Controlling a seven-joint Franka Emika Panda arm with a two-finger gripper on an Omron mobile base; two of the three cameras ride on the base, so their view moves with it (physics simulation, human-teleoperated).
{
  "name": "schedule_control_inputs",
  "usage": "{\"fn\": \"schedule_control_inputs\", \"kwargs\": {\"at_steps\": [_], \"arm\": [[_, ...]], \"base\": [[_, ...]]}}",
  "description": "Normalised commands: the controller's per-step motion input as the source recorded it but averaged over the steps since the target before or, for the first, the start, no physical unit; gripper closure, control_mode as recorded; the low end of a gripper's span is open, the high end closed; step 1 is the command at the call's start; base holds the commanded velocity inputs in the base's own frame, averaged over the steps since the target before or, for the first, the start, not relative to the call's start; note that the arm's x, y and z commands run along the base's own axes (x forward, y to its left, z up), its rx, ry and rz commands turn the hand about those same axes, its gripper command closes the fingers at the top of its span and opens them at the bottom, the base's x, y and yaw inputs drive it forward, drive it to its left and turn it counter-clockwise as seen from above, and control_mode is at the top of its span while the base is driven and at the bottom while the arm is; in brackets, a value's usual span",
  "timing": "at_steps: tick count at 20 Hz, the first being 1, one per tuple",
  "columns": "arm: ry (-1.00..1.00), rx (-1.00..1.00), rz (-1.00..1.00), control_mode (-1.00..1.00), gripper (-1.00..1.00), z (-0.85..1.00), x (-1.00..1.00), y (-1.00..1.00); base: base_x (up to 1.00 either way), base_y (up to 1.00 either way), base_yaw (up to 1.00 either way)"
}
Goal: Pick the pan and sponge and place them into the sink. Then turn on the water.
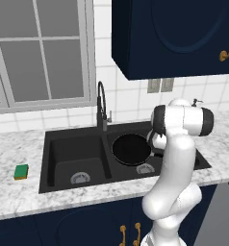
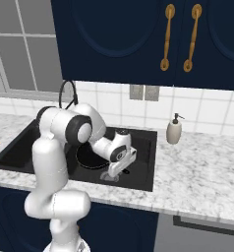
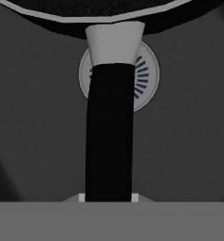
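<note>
Gripper: the gripper [image 2: 115, 173] is reaching down into the right basin of the sink [image 1: 54, 144], seen from the right base view; in the left base view the arm's own white link is covering it.
Fingers: pinching the pan's handle [image 3: 110, 136], which is running straight up from between the fingertips in the hand view; only slivers of the pads are showing beside it at the bottom.
Pan: the pan [image 1: 131, 148] is sitting over the right basin, out beyond the fingertips, its round black body showing plainly in the left base view; in the right base view the forearm is hiding most of it, leaving a dark arc [image 2: 87, 160].
Drain: the right basin's drain [image 3: 146, 75] is lying directly beneath the handle ahead of the fingers in the hand view; the left base view is showing it [image 1: 145, 168] just past the pan's rim.
Sponge: the sponge [image 1: 21, 171] is resting on the counter [image 1: 10, 153], well apart from the fingers, across the left basin.
Faucet: the faucet [image 1: 102, 108] is standing behind the divider; no stream is showing.
Soap dispenser: the soap dispenser [image 2: 174, 129] is standing on the counter past the sink's right edge.
</note>
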Motion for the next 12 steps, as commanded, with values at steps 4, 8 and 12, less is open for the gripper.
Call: {"fn": "schedule_control_inputs", "kwargs": {"at_steps": [4,8,12], "arm": [[0.0,0.0,0.0,-1.0,1.0,-0.38,0.37,-0.14],[0.04,0.0,0.03,-1.0,1.0,-0.33,0.11,-0.06],[0.09,0.0,0.07,-1.0,1.0,-0.35,-0.04,0.0]], "base": [[0.0,0.0,0.0],[0.0,0.0,0.0],[0.0,0.0,0.0]]}}
